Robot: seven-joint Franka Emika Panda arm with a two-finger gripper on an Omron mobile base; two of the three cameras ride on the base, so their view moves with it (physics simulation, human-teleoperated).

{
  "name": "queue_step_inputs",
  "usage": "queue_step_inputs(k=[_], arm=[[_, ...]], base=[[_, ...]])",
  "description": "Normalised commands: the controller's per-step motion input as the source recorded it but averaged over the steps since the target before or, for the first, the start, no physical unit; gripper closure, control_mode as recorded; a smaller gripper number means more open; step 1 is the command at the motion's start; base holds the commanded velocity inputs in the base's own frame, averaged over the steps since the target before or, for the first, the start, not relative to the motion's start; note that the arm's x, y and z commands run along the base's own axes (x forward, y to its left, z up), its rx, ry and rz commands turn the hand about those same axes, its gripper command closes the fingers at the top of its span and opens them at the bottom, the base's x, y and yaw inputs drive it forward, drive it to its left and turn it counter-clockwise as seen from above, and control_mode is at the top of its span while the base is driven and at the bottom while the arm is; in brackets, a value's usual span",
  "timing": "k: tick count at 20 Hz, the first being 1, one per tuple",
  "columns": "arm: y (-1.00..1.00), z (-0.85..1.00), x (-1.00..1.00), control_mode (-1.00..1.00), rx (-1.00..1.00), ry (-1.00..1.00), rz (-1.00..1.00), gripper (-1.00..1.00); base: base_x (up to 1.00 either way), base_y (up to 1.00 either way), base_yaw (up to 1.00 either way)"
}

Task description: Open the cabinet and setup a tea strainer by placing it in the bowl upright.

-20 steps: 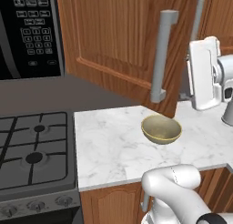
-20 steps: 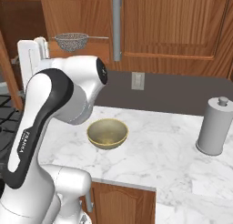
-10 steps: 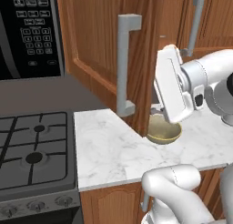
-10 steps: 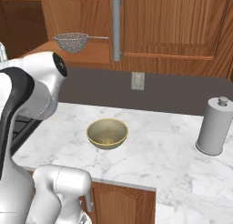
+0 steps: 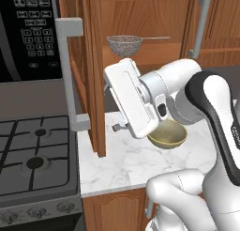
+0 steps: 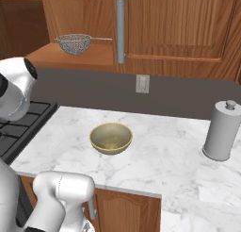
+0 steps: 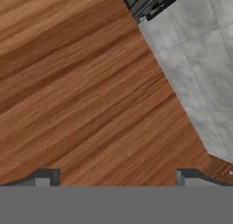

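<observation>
Strainer [image 6: 74, 43] sits on the shelf of the cabinet [image 5: 89, 75], whose door is swung wide: opening looks done. Claw [image 7: 116, 175] spread, empty, facing the door. Bowl [image 6: 111, 137] waits empty on the bench [image 6: 160, 160].

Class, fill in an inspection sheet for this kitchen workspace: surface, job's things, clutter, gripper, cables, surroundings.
Surface: white marble counter, bare apart from the items listed.
Job's things: cabinet door swung wide open; tea strainer on the cabinet shelf, handle pointing right; olive-gold bowl on the counter, nothing in it.
Clutter: grey canister at the counter's right.
Gripper: gripper open, holding nothing, facing the inner side of the wooden door at close range.
Cables: nothing seen.
Surroundings: gas stove left of the counter, microwave above it, wall outlet, closed neighbouring cabinet.
</observation>
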Motion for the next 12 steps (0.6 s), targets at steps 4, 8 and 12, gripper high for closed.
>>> queue_step_inputs(k=[4,8,12], arm=[[0.54,-0.03,0.0,-1.0,0.0,0.1,0.04,-1.0],[0.39,-0.03,0.0,-1.0,-0.01,0.08,0.0,-1.0],[0.02,-0.07,0.0,-1.0,-0.03,0.01,0.0,-1.0]], base=[[0.0,0.0,0.0],[0.0,0.0,0.0],[0.0,0.0,0.0]])
